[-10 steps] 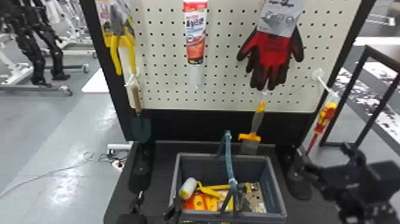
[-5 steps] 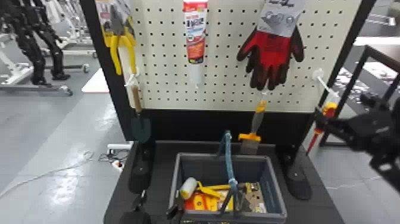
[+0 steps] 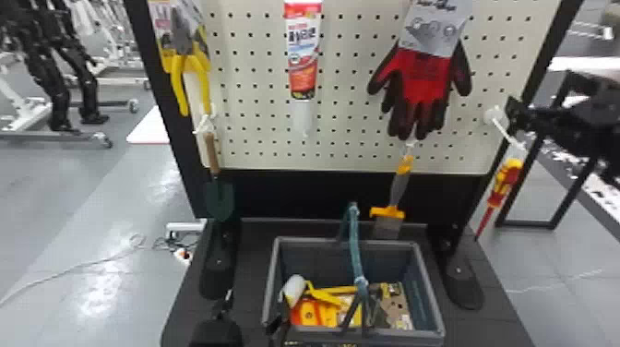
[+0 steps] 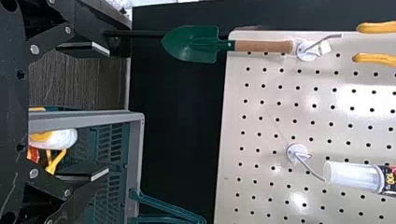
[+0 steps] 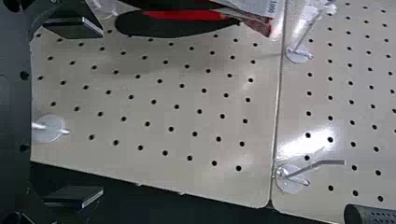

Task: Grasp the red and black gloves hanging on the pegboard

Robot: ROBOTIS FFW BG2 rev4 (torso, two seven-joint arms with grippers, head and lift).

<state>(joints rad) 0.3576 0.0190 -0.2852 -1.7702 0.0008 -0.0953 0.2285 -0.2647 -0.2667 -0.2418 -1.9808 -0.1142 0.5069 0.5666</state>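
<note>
The red and black gloves (image 3: 420, 87) hang by a grey card at the upper right of the cream pegboard (image 3: 350, 129). My right gripper (image 3: 513, 114) is held up at the board's right edge, to the right of the gloves and a little lower, apart from them. Its wrist view shows the right gripper (image 5: 70, 112) open with bare pegboard between the fingers, and the gloves (image 5: 177, 21) lie off to one side beyond one pad (image 5: 74, 28). My left gripper (image 4: 79, 112) is open down by the grey basket (image 4: 84, 121), holding nothing.
Yellow pliers (image 3: 187, 60), a sealant tube (image 3: 302, 60), a green trowel (image 3: 217, 184), a scraper (image 3: 392, 203) and a red-yellow screwdriver (image 3: 500, 184) also hang on the board. The basket (image 3: 277, 272) of tools sits below. White hooks (image 5: 299, 51) stick out near the gloves.
My right arm has risen from the lower right beside the basket up to the pegboard's right edge, near the gloves' height. The gloves have not moved.
</note>
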